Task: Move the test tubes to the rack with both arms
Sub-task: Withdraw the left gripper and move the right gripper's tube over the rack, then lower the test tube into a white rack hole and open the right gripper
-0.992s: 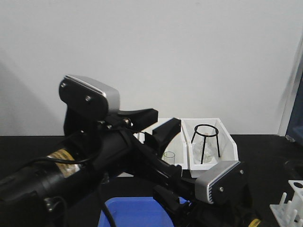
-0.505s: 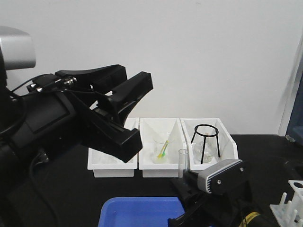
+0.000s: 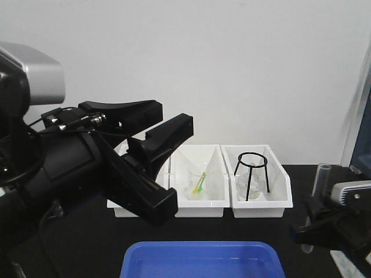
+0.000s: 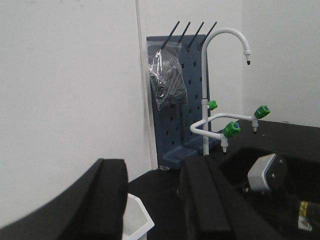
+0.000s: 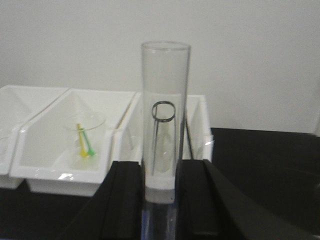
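Bright, even, diffuse light throughout. Close-up, the left end effector [image 4: 152,175] is rendered soft, out of focus; mild grain noted.

A black bench [image 3: 232,229] is seen — three white open-front bins [image 3: 200,207] are set on it side by side in a row, and a blue tray [image 3: 200,260] is placed near them, at their six o'clock
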Motion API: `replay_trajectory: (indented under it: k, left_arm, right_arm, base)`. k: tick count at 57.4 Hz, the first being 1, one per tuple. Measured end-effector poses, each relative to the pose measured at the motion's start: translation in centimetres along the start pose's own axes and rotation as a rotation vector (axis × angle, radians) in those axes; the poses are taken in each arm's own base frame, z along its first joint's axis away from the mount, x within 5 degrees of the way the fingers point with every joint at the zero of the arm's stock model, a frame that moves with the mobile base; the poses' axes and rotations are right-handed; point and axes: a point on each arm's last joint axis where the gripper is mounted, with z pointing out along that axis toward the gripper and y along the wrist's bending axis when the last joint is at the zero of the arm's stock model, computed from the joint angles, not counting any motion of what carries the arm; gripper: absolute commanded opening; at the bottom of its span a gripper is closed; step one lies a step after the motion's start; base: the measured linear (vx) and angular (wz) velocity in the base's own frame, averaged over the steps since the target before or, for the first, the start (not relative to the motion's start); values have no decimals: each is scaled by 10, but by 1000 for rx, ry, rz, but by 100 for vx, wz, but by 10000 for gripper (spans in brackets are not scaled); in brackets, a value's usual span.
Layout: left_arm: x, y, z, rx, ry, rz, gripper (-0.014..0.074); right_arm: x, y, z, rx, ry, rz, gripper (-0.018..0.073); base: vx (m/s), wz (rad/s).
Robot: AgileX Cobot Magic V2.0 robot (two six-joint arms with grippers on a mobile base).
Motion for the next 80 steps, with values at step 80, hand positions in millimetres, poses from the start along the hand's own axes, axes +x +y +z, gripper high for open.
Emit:
replay_trajectory:
  k: [80]
  left_arm:
    - [17, -5, -2, 57, 166, 7, 393]
  right_arm:
    - [18, -113, -7, 355, -1, 56, -6]
  base:
    - [0, 0]
